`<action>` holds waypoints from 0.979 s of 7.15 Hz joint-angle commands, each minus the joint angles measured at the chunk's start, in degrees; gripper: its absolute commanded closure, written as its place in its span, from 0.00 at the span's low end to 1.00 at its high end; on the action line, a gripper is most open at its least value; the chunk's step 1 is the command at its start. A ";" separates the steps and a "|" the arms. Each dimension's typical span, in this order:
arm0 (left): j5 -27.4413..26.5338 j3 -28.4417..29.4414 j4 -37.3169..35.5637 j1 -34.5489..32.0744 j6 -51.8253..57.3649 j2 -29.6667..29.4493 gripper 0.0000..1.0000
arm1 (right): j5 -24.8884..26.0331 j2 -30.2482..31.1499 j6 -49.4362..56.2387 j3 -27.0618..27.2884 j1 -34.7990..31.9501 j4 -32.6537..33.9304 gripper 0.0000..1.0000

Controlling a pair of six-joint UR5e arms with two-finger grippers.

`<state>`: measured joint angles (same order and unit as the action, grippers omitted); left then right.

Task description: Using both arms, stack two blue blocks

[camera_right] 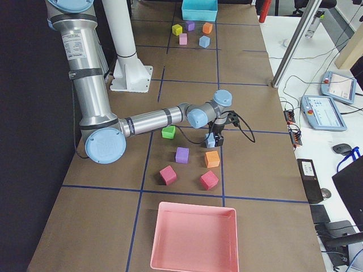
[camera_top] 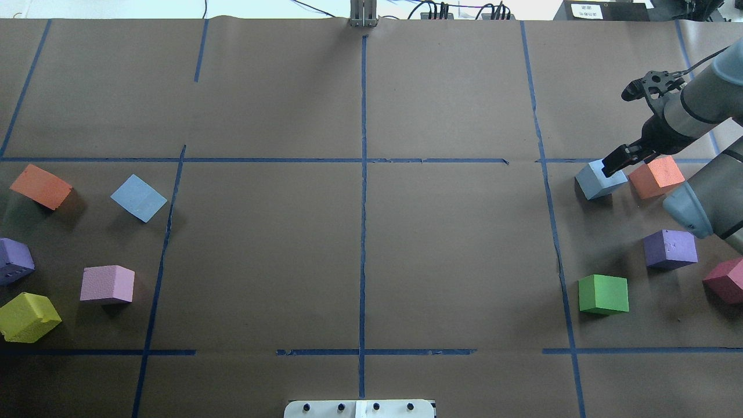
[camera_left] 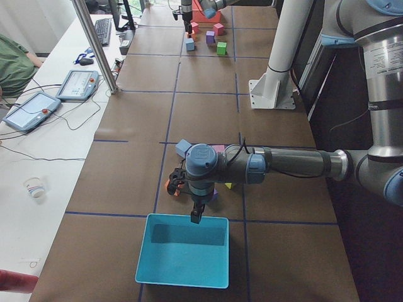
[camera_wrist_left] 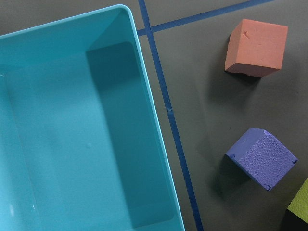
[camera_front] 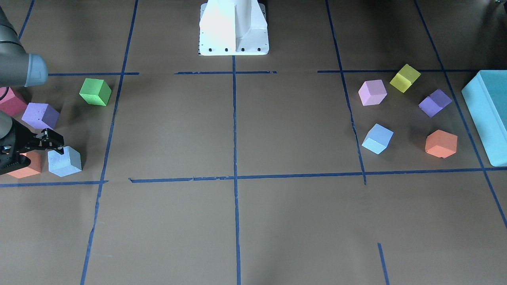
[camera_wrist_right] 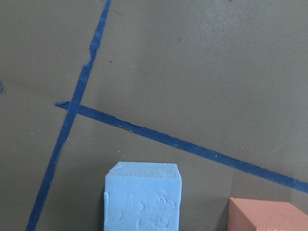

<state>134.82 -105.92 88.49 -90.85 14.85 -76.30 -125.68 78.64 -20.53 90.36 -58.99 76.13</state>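
One blue block (camera_top: pixel 601 180) lies at the right of the overhead view; it also shows in the front view (camera_front: pixel 64 161) and fills the bottom centre of the right wrist view (camera_wrist_right: pixel 143 195). My right gripper (camera_front: pixel 55 143) hangs just over its edge, with its jaws apparently apart and nothing held. The other blue block (camera_top: pixel 138 197) lies far to the left, among other cubes. My left gripper (camera_left: pixel 196 218) shows only in the exterior left view, over the near rim of the teal box (camera_left: pixel 182 251); I cannot tell whether it is open or shut.
An orange cube (camera_top: pixel 656 176) sits right beside the right blue block, with purple (camera_top: pixel 670 248), green (camera_top: pixel 603 294) and dark pink (camera_top: pixel 725 280) cubes nearby. Orange (camera_top: pixel 40 186), pink (camera_top: pixel 107 284), yellow (camera_top: pixel 28 316) and purple (camera_top: pixel 14 260) cubes surround the left block. A pink tray (camera_right: pixel 193 238) lies at the right end.
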 commanded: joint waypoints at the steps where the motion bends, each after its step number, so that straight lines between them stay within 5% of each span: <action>1: 0.01 -0.25 -0.07 -0.03 0.00 0.02 0.00 | 0.70 -0.85 -0.21 -0.88 1.33 -0.02 0.00; 7: 0.01 -2.36 0.02 0.06 0.00 1.25 0.00 | 0.70 -1.56 -0.21 -3.26 2.83 -0.02 0.07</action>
<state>134.82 -108.11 88.47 -90.79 14.85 -75.16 -124.98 77.15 -20.73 87.26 -56.61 76.11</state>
